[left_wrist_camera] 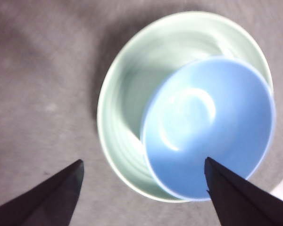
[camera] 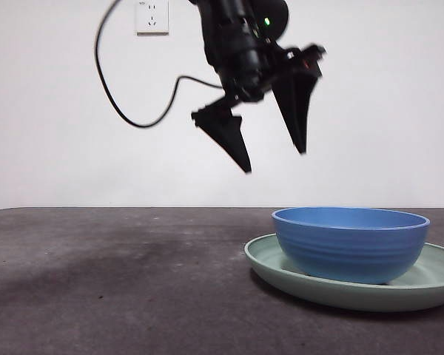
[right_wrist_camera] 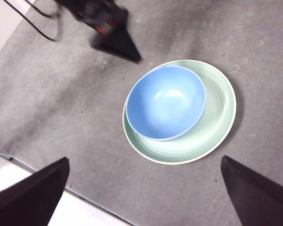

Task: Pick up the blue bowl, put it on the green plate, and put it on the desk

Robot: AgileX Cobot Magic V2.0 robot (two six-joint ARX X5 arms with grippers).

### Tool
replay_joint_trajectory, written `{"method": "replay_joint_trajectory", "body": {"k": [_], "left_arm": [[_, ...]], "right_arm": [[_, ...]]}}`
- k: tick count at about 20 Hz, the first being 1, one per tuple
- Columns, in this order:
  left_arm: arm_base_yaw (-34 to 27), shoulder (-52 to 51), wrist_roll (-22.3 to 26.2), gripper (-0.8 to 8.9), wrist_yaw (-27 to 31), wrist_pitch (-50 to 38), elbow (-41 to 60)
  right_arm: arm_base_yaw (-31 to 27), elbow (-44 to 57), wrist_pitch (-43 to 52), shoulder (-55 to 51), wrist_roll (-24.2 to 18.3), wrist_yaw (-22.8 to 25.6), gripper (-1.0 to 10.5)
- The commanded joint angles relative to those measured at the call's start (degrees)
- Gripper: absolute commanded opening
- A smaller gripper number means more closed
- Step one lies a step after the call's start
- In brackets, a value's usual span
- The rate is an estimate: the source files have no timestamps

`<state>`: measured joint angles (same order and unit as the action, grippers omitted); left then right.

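The blue bowl [camera: 351, 244] [left_wrist_camera: 212, 127] [right_wrist_camera: 165, 101] sits upright inside the green plate [camera: 429, 285] [left_wrist_camera: 127, 94] [right_wrist_camera: 217, 117], off-centre toward one rim. The plate rests flat on the desk [camera: 118, 281] at the right of the front view. My left gripper [camera: 275, 161] [left_wrist_camera: 143, 161] hangs open in the air above the bowl's left side, well clear of it, holding nothing. In the right wrist view one dark jaw of the left gripper [right_wrist_camera: 115, 42] shows beside the plate. My right gripper [right_wrist_camera: 144, 159] is open and empty, high above the desk.
A black cable [camera: 111, 89] loops down from the left arm in front of the white wall, under a wall socket [camera: 152, 16]. The desk's edge [right_wrist_camera: 42, 172] with a pale strip beyond it shows in the right wrist view.
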<state>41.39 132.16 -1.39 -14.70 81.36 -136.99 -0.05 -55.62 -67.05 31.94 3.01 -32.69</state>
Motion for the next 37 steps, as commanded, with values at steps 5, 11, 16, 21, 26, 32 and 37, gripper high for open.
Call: {"method": "replay_joint_trajectory", "body": {"k": [5, 11, 16, 21, 26, 32, 37], "left_arm": [[-1.95, -16.61, 3.23, 4.12, 0.15, 2.27, 1.20], [-4.55, -43.98, 8.52, 4.06, 0.04, -4.48, 23.58], [-5.03, -71.80, 6.21, 4.06, -0.13, -23.15, 55.39], [-5.03, -89.35, 0.39, 4.06, -0.13, -32.81, 77.05], [-5.01, -93.42, 0.11, 4.06, -0.11, -34.69, 80.59], [-5.01, -93.42, 0.26, 4.06, -0.11, -34.67, 80.59], [-5.01, -93.42, 0.26, 4.06, -0.11, -34.69, 80.59]], "right_arm": [[-0.07, -1.07, 0.87, 0.13, -0.02, 0.13, 5.1], [-0.07, -1.07, 0.72, 0.17, 0.00, 0.15, 5.1], [-0.07, -1.07, 0.68, 1.92, -0.02, -0.09, 5.1], [-0.07, -1.07, -1.07, 4.28, -0.07, -0.04, 5.1], [-0.07, -0.96, -3.78, 8.83, -0.46, 1.88, 5.1], [-0.07, -0.96, -3.04, 19.85, -0.98, 10.51, 5.1], [-0.07, -0.94, 5.07, 34.56, -3.48, 12.00, 5.1]]}}
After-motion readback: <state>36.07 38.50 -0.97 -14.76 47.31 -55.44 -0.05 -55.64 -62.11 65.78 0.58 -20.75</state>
